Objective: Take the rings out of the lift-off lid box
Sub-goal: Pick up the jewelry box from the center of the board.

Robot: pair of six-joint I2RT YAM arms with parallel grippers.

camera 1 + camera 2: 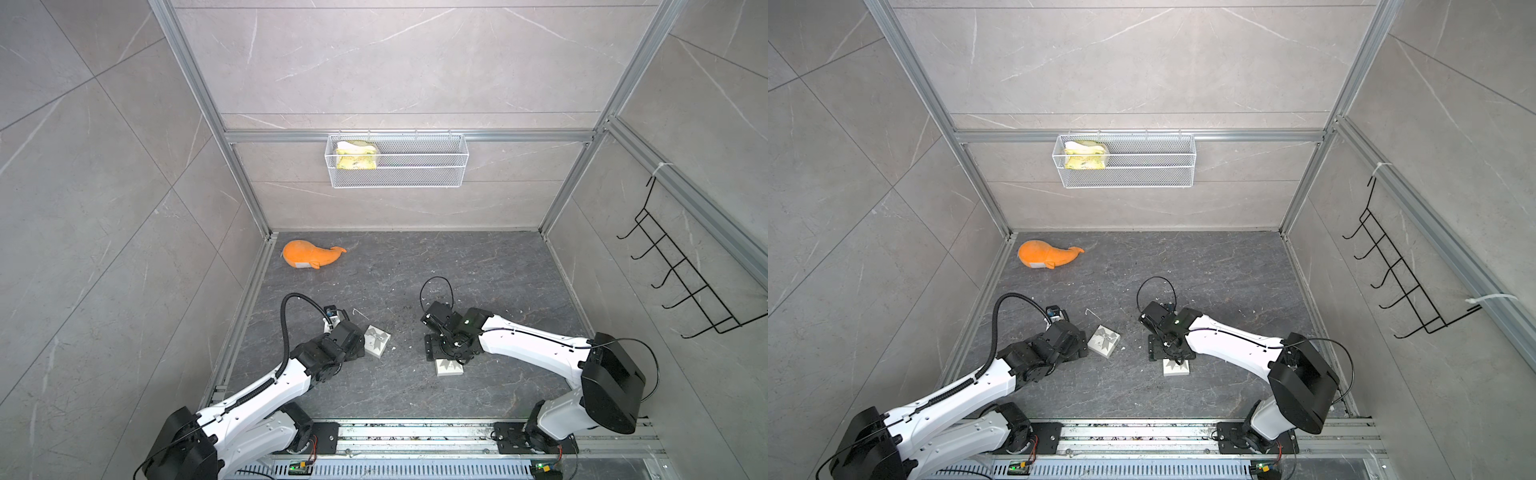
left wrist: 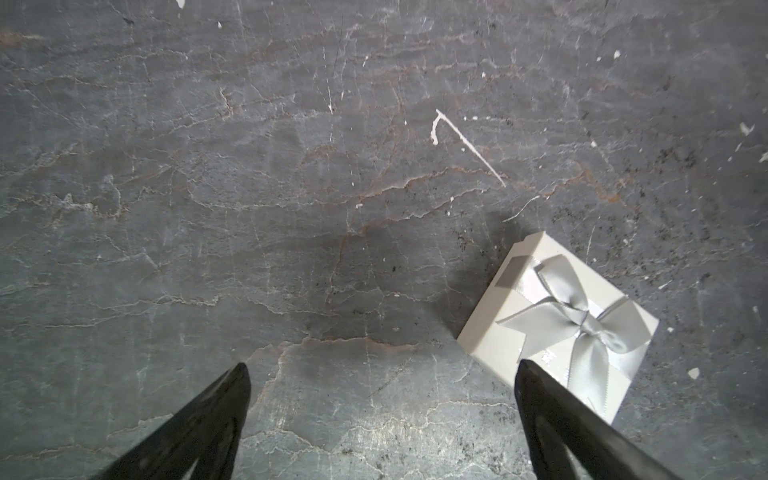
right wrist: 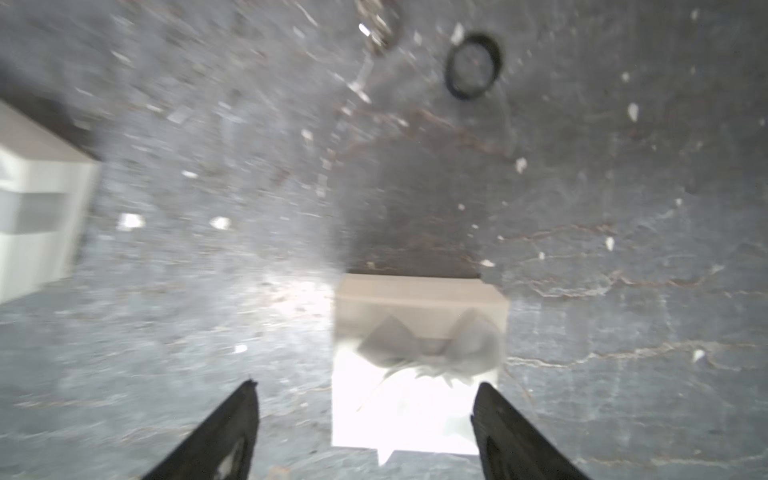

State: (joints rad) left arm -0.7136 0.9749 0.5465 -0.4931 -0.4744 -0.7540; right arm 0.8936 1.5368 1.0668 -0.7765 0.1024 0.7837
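Two white gift boxes with grey bows stand on the dark stone floor. One box (image 1: 376, 341) (image 2: 557, 328) lies beside my left gripper (image 2: 382, 372), which is open over bare floor, one finger overlapping the box's corner. The other box (image 1: 449, 368) (image 3: 419, 332) sits under my right gripper (image 3: 366, 387), whose fingers are spread wide to either side of it, holding nothing. The right wrist view is blurred. One black ring (image 3: 473, 66) lies on the floor beyond that box. I cannot tell which box has the lift-off lid. A shiny metallic ring shows blurred near the black one.
An orange plush whale (image 1: 309, 255) lies at the back left. A white wire basket (image 1: 397, 160) with a yellow cloth hangs on the back wall, and a black hook rack (image 1: 681, 274) on the right wall. White crumbs dot the floor.
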